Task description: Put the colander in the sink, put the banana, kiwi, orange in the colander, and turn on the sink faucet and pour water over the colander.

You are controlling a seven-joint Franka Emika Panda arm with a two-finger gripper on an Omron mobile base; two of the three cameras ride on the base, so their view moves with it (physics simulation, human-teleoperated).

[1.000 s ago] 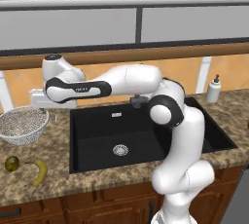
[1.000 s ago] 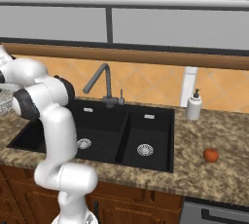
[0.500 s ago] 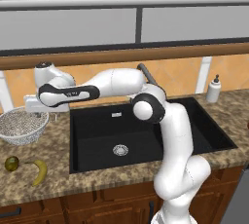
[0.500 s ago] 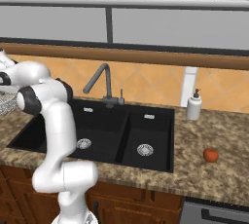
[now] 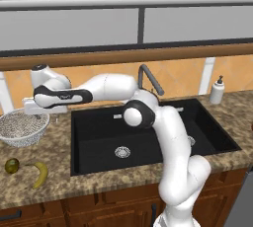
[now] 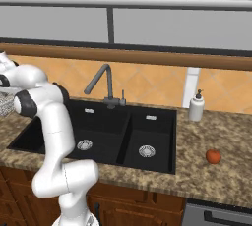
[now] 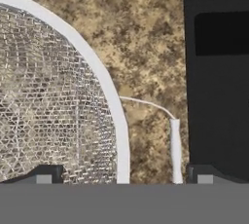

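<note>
The colander, a white wire-mesh bowl, sits on the counter left of the black sink. My gripper hovers open over the colander's right edge. In the hand view the gripper straddles the colander rim and its thin side handle, one fingertip over the mesh. The banana and kiwi lie on the counter in front of the colander. The orange rests on the counter right of the sink. The sink faucet stands behind the basins, with no water running.
A white soap bottle stands at the back right of the sink. The wall and a wooden ledge run behind the counter. The counter's front edge lies close to the banana. My arm spans across the left basin.
The arm has shifted slightly left, bringing the hand over the colander's right rim. The jaws have stayed open. The fruits and colander have not moved.
</note>
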